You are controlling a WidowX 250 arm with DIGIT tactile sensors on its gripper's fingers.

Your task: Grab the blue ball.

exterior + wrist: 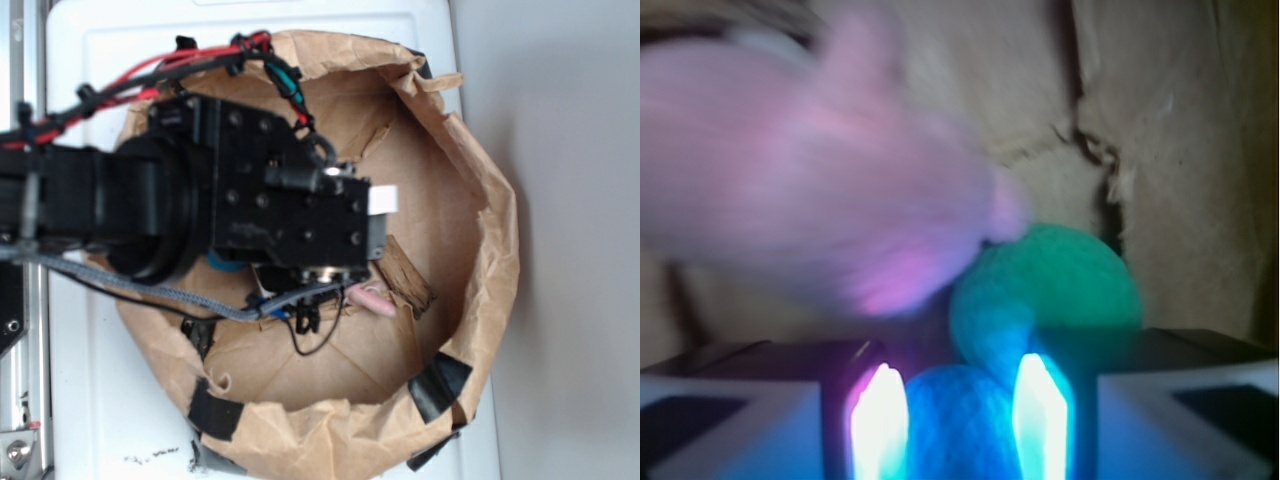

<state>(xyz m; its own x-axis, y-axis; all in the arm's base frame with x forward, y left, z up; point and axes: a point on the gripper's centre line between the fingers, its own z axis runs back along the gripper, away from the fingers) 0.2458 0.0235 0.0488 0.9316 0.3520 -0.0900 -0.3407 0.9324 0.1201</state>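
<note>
Straddling the blue ball (pixel 958 420), the hand (pixel 958 425) has one glowing finger (pixel 878 425) on each side, gripping it inside the brown paper bag (pixel 470 330), just below the green ball (pixel 1050 295) and pink plush toy (pixel 810 170).

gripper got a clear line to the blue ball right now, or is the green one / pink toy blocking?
Probably yes. In the wrist view the blue ball already sits between the two lit fingers of the gripper. The green ball and the blurred pink toy lie beyond it, crowding close.
</note>
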